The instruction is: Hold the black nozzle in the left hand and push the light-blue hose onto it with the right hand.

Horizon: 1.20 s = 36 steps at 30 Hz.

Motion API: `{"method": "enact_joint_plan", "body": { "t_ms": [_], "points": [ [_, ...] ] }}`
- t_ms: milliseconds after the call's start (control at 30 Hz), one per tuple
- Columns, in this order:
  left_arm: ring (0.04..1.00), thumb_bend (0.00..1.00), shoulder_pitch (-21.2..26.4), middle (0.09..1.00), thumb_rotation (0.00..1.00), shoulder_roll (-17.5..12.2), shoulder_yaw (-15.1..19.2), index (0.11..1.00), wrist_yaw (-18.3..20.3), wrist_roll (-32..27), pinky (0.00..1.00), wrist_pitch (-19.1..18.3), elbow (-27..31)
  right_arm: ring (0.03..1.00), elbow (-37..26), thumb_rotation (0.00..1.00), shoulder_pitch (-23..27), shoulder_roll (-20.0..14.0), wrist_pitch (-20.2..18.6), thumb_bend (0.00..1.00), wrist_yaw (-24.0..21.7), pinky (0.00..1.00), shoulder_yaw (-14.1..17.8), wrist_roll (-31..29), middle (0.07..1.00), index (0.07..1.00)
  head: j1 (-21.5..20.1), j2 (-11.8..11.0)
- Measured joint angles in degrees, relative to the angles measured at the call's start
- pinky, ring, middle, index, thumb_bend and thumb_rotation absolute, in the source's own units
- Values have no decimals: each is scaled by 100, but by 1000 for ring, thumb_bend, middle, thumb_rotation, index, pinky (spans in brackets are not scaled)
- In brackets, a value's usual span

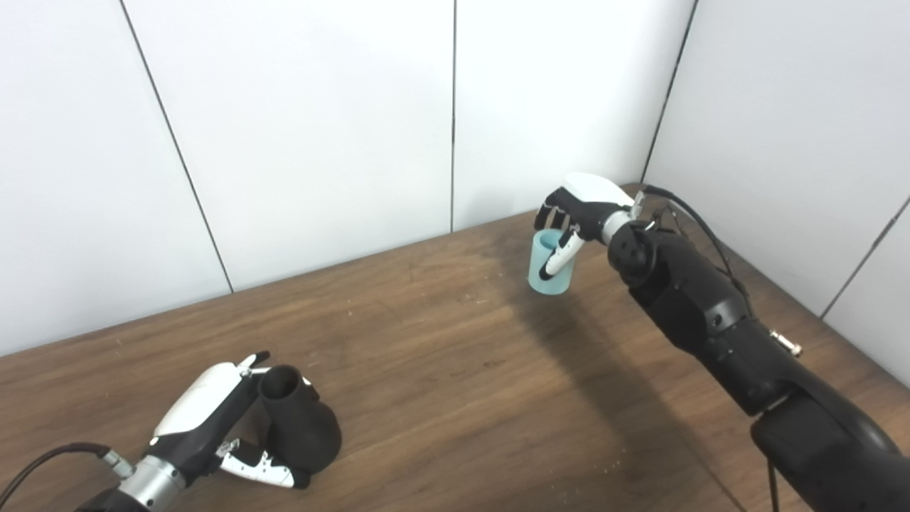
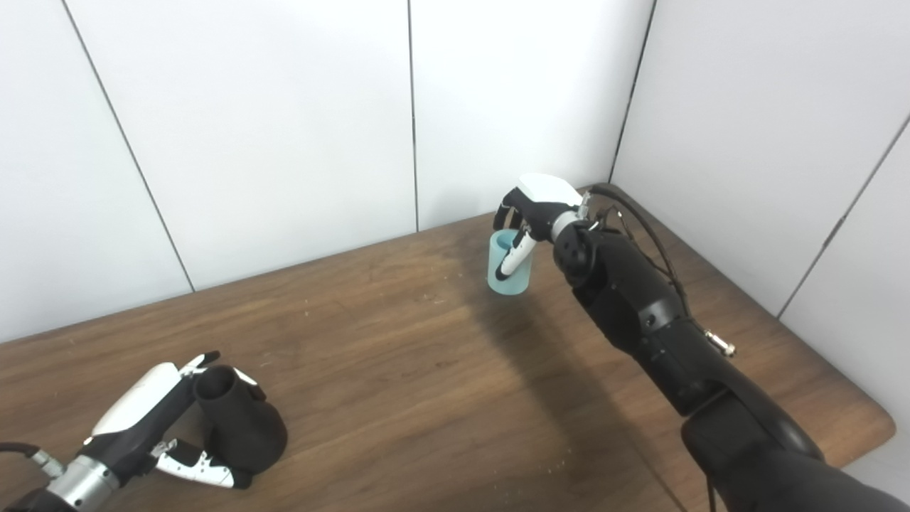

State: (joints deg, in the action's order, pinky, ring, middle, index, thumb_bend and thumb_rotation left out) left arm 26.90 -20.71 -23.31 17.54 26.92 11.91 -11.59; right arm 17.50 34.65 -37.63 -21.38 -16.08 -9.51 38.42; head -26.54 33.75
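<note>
The wooden surface (image 1: pixel 441 370) carries 2 task pieces, set well apart from each other.

Near the front left corner stands the black nozzle (image 1: pixel 298 423), a bell-shaped part with a wide rounded base resting on the surface and a narrower open neck pointing up and a little to the left. The left robot hand (image 1: pixel 227 419) is wrapped around it: its white-backed palm lies against the left side of the neck, one fingertip shows just above the rim, and the thumb (image 1: pixel 259 468) curls under the front of the base, touching it. The hand is closed on the nozzle, which still sits on the surface.

Far back on the right, close to the corner where the 2 white walls (image 1: pixel 298 128) meet, is the light-blue hose (image 1: pixel 549 270), a short, upright tube with its open end facing up. The right robot hand (image 1: pixel 579 210) reaches it from the right, its long black arm (image 1: pixel 711 320) stretching diagonally across the surface. The fingers (image 1: pixel 551 213) hook over the top rim on the far side, and the thumb (image 1: pixel 561 257) presses down along the near outer wall, as the hand closes around the hose. Whether the hose's bottom edge rests on the surface or is lifted just clear of it cannot be told; a dark shadow spreads from beneath it toward the front.
</note>
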Motion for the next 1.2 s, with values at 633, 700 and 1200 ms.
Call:
{"method": "enact_joint_plan", "body": {
  "t_ms": [633,700,1200],
  "points": [
    [630,526,-10,482,0,-12,26,485,34,-1,1000,-4,24,665,-9,29,53,-176,-105,746,-370,533,-192,-64,704,633,9,97],
    [630,526,-10,482,0,-15,30,485,44,-1,1000,-4,25,671,-23,5,54,-179,-148,810,-455,538,-218,-64,714,676,9,97],
    [626,527,-11,477,0,-17,44,488,76,-3,1000,-19,47,688,8,0,-19,-172,-374,826,-817,550,-289,-161,729,693,18,141]
  ]
}}
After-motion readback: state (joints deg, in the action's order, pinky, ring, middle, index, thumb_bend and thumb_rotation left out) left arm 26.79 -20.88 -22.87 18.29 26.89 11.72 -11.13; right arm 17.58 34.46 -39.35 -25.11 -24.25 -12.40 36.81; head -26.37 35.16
